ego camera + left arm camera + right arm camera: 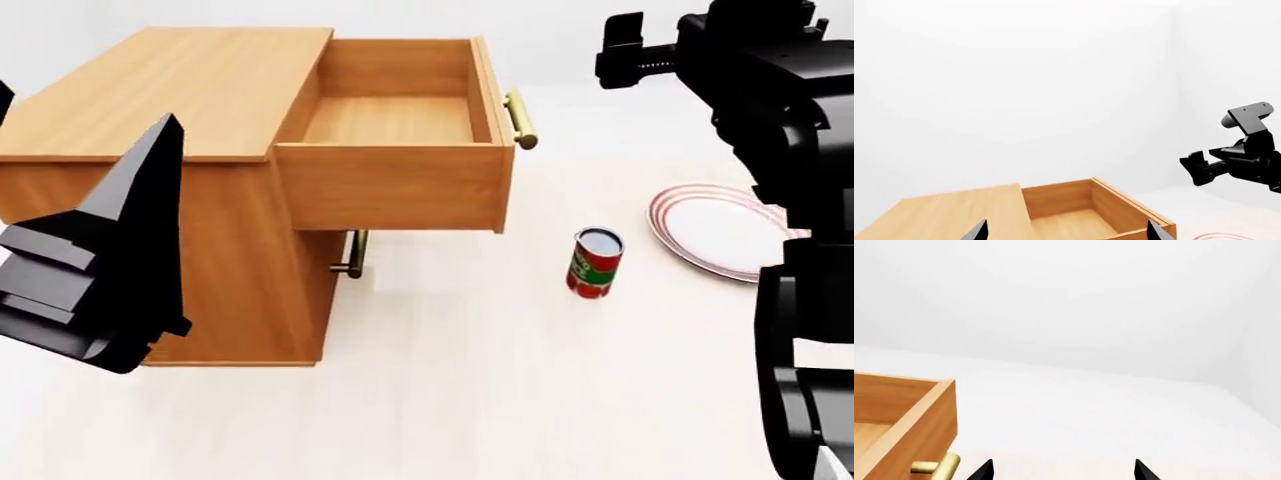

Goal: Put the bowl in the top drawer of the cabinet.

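The bowl is out of view in every frame. The light-orange cabinet (174, 90) stands at the left of the head view. Its top drawer (394, 185) is pulled far out and shows an empty wooden floor, with the brass bar handle (521, 118) on its front. My left gripper (1066, 232) is open, hovering above the cabinet top (947, 215) and the drawer (1121, 207), nothing between its fingers. My right gripper (1063, 472) is open and empty, raised beyond the drawer's handle end (937, 467); it also shows in the head view (617, 50).
A red and green can (594, 262) stands on the floor right of the cabinet. A flat white plate with red rim rings (714, 230) lies further right, partly behind my right arm (787, 120). The lower drawer's handle (354, 255) sits under the open drawer.
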Controlling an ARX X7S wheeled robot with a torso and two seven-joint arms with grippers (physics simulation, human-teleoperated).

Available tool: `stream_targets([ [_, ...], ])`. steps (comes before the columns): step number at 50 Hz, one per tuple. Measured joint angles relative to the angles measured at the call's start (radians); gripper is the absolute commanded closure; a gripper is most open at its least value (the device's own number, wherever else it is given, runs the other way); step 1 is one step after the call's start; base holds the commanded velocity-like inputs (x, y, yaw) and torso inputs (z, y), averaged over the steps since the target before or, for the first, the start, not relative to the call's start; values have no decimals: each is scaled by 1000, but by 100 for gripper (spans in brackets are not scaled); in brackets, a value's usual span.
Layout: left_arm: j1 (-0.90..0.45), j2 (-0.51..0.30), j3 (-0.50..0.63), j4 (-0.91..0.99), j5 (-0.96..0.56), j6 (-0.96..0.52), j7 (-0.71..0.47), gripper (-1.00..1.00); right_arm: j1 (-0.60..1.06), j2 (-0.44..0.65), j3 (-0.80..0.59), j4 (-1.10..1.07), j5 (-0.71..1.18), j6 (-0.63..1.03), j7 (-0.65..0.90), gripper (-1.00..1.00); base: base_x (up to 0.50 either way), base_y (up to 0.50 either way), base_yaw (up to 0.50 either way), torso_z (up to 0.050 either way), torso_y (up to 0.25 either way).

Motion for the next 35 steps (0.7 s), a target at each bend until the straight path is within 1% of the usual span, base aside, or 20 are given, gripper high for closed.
stream_targets([
  [13, -2, -4, -2, 5, -10, 6, -8, -100, -1, 1, -1, -7, 5, 5, 0, -100, 250, 0, 0, 0, 1],
  [21, -4, -9, -6, 9, -20, 12, -14, -100, -2, 19, -5, -27, 10, 32, -6, -100, 0, 0, 0, 0, 0],
  [27, -4, -11, -11, 12, -24, 14, -16, -100, -2, 69, -21, -74, 15, 96, -24, -100, 0, 0, 0, 0, 0],
  [35, -4, -12, -19, 16, -31, 16, -19, -100, 4, 178, -60, -153, 18, 212, -63, -100, 0, 0, 0, 0, 0],
])
